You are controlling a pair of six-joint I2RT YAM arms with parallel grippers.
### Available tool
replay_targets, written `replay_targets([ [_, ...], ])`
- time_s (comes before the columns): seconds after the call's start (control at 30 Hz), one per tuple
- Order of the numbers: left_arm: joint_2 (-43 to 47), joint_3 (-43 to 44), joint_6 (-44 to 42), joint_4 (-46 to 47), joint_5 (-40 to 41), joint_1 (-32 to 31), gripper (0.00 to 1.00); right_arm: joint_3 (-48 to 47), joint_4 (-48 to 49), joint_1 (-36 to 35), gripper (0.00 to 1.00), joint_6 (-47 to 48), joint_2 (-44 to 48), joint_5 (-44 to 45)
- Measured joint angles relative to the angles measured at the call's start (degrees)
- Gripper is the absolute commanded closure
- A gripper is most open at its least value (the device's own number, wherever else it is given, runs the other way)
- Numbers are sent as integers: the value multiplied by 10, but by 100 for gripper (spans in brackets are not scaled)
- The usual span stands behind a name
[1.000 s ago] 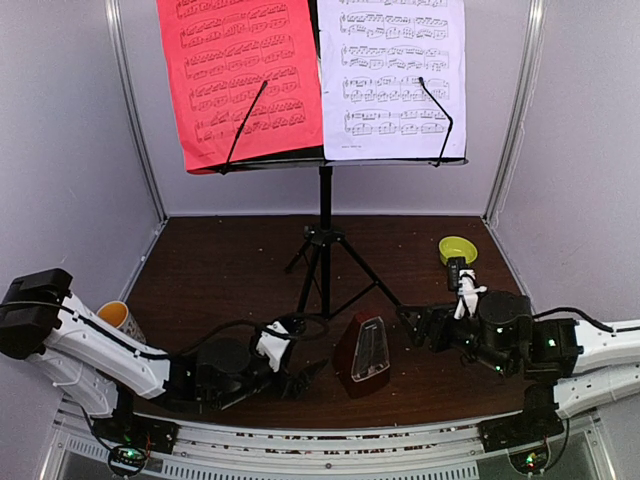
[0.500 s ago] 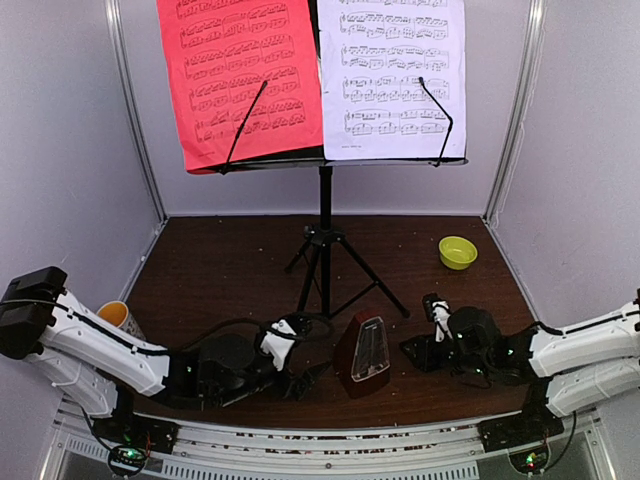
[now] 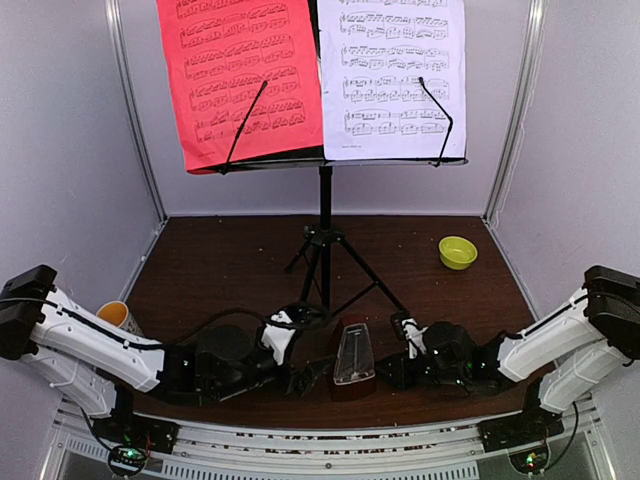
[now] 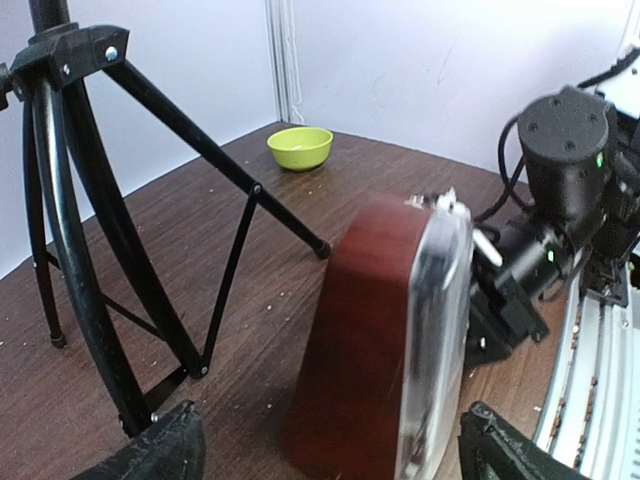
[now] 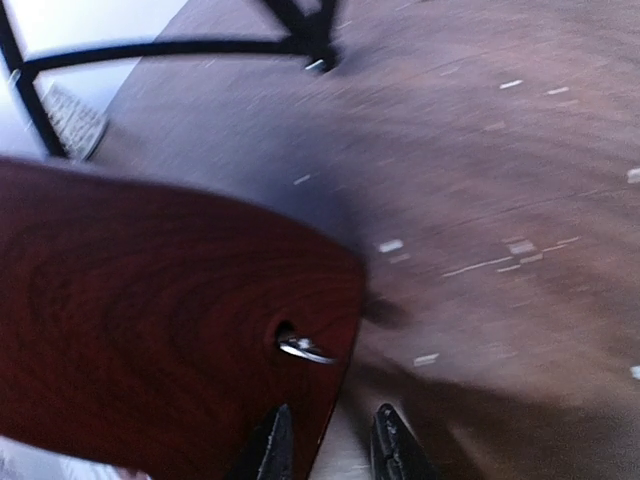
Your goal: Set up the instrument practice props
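The black music stand [image 3: 325,215] stands at the back of the table with the red sheet [image 3: 245,75] and the white sheet [image 3: 395,75] on its desk. The brown pyramid metronome [image 3: 353,356] stands on the table in front of it. My left gripper [image 3: 305,378] is open, and in the left wrist view its fingers [image 4: 140,452] flank the metronome [image 4: 385,340] without touching it. My right gripper [image 3: 392,370] sits low against the metronome's right side. Its jaws [image 5: 333,448] are a narrow gap apart at the metronome's lower edge [image 5: 170,320], below the winding key [image 5: 305,349].
A yellow-green bowl [image 3: 457,251] sits at the back right and also shows in the left wrist view [image 4: 300,147]. A mug [image 3: 118,316] stands at the left edge behind my left arm. The stand's tripod legs [image 4: 90,290] spread just behind the metronome.
My right arm has swung left and down from near the bowl to the metronome's right side. The metronome has turned and shifted slightly left. My left gripper has barely moved.
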State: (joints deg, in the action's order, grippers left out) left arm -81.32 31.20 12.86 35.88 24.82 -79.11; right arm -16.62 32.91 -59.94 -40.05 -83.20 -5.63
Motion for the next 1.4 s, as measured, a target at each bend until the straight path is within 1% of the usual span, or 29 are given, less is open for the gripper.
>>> replay_targets([
  [0.17, 0, 23, 17, -8, -7, 0, 9, -14, 19, -37, 71, -11, -20, -4],
  [0.33, -13, 52, 45, -10, -16, 0, 9, -28, 20, -56, 71, -15, -24, -4],
  [0.57, -37, 69, 90, -12, -7, 0, 9, -61, 34, -77, 71, -18, -63, -14],
  [0.7, -54, 116, 122, -67, 32, -4, 11, -61, 40, -84, 70, -19, -64, -16],
  [0.87, -62, 149, 176, -140, 82, -8, 15, -52, 54, -85, 66, -19, -56, -15],
  [1.0, -78, 170, 219, -211, 110, -8, 18, -30, 60, -84, 62, -16, -22, -6],
  [1.1, -89, 189, 250, -250, 122, -12, 19, -19, 59, -84, 61, -10, 3, 3],
  [1.2, -94, 204, 277, -287, 135, -16, 22, -17, 57, -82, 60, -5, 14, 14],
  [1.3, -104, 222, 298, -315, 144, -19, 30, -17, 50, -81, 57, -3, 21, 26],
  [1.4, -111, 235, 303, -330, 151, -20, 42, -16, 45, -81, 54, -3, 25, 36],
])
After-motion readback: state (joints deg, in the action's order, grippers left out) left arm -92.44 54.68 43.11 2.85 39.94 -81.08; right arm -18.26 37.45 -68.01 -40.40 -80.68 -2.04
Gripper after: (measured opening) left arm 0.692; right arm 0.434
